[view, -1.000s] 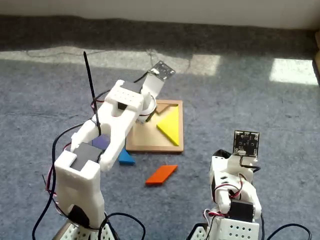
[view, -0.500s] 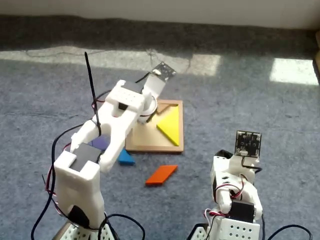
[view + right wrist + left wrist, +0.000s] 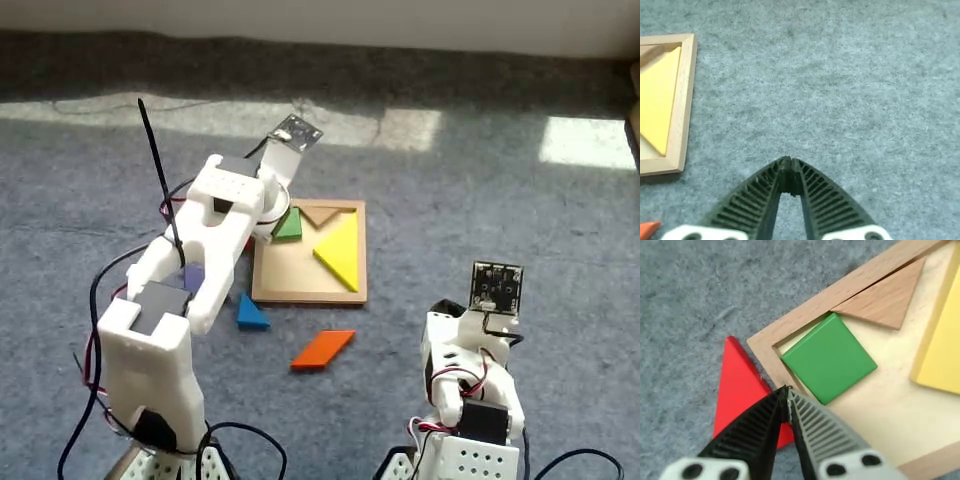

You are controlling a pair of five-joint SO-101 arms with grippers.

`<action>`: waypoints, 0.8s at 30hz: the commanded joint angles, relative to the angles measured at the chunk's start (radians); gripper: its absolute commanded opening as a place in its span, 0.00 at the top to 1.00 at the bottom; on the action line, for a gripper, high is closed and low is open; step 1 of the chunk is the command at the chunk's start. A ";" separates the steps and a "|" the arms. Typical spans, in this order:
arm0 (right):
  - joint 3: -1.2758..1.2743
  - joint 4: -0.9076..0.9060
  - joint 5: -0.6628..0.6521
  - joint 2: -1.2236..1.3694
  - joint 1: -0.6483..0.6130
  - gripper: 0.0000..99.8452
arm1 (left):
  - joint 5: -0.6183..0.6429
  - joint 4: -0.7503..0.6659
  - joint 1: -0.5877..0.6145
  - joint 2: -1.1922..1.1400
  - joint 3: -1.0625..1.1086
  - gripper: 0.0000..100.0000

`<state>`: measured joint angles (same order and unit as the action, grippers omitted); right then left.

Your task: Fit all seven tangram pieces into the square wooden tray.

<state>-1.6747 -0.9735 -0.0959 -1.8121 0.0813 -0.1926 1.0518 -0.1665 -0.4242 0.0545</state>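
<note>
Now: left claw [image 3: 785, 390] pinched shut, empty, tips over the tray [image 3: 840, 295] corner rim. Red triangle [image 3: 737, 385] lies just outside that corner, nearest this arm; green square [image 3: 830, 360] just inside.

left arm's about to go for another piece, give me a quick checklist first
1. Left gripper open for a grasp: not ok, shut and empty.
2. Green square in the wooden tray's corner: ok.
3. Red triangle close by: ok, on the carpet beside that corner.
4. Blue triangle and orange parallelogram inside the tray: not ok, both on the carpet.
5. Purple piece position: cannot tell, mostly under the arm.
6. Right gripper clear of the tray: ok, shut.
</note>
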 commanded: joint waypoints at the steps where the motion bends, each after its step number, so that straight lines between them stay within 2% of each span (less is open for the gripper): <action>1: -0.145 -0.004 -0.009 0.005 0.010 0.99 | 0.008 0.002 -0.065 -0.031 -0.044 0.99; 15: -0.145 -0.004 -0.009 0.005 0.012 0.99 | 0.014 0.009 -0.237 0.067 -0.031 0.99; 24: -0.145 -0.002 -0.009 0.005 0.012 0.99 | 0.015 0.026 -0.222 0.179 -0.002 0.99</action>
<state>-1.6747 -0.9735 -0.0959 -1.8121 0.0813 -0.1880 1.0518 -0.3798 -0.3368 0.0468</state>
